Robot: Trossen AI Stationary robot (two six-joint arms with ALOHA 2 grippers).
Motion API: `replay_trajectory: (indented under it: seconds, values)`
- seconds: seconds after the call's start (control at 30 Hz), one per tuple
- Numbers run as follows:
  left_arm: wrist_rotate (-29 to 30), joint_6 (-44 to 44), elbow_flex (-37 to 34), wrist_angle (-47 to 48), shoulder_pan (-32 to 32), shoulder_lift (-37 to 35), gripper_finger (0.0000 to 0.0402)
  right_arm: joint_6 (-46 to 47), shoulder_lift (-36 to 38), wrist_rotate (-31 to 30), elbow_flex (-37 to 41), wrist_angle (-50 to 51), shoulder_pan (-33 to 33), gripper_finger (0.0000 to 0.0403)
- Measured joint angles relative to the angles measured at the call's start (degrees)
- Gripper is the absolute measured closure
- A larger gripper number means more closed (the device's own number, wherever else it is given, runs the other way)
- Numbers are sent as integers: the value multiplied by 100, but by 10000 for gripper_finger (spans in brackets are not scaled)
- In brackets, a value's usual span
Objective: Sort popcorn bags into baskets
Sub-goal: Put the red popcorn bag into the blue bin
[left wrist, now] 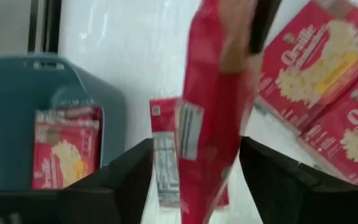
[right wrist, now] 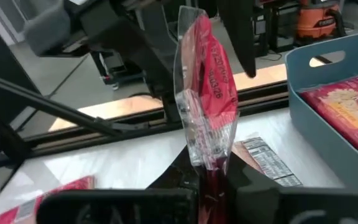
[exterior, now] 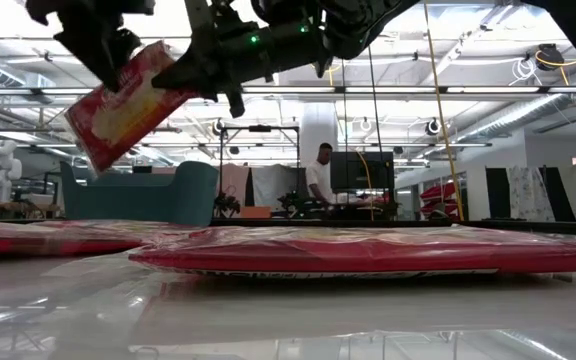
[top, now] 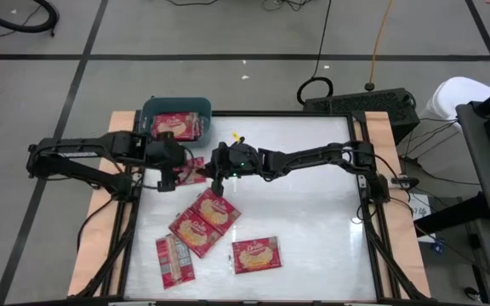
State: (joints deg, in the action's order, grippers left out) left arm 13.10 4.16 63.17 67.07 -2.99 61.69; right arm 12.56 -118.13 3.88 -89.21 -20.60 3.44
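A red popcorn bag (top: pixel 190 172) hangs in the air between my two grippers, just in front of the teal basket (top: pixel 153 108). My right gripper (right wrist: pixel 215 177) reaches in from the table's right and is shut on the bag. My left gripper (left wrist: pixel 196 148) points steeply down, open. Its two fingers stand on either side of the bag (left wrist: pixel 210 106) without touching it. The basket (left wrist: pixel 73 81) has popcorn bags (top: pixel 177 126) lying in it. Another bag (left wrist: pixel 164 163) lies grey back up on the table below the grippers. My right gripper pinches one end of the popcorn bag (right wrist: pixel 212 163) between its two fingers. The fingers come nearly level from the table's right side. The bag stands on edge, sticking out beyond the fingers, lifted clear of the table; in the low view it slants downward (exterior: pixel 118 108).
Two overlapping bags (top: pixel 204 219) lie mid-table, one bag (top: pixel 174 259) near the front left and one (top: pixel 255 253) near the front. The right half of the table (top: pixel 313 221) is bare. A person stands far off in the room (exterior: pixel 320 172).
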Motion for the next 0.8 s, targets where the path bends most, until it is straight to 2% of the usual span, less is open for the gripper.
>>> replay_trajectory:
  seconds: [0.13,0.33,0.37,0.43,0.5,0.7,0.8]
  values:
    - [-129,-46,-263,-5,-121,1,215,-59,55,74,2,10,2,399]
    - [-356,382,-162,-17,-386,4,365,-151,111,62,2,-4,30,396]
    - [-353,480,-111,-8,-462,-1,377,-166,119,42,-1,-13,40,392]
    - [-342,754,-17,11,-618,3,378,-174,191,-98,-11,144,67,379]
    - [-315,1171,95,59,-831,9,370,-284,353,-387,-10,735,72,356]
    - [-548,2443,666,435,-1945,312,382,-428,1058,-2052,12,3042,53,277]
    - [-527,2815,1140,861,-2619,737,382,-316,1457,-2492,212,3757,-7,249]
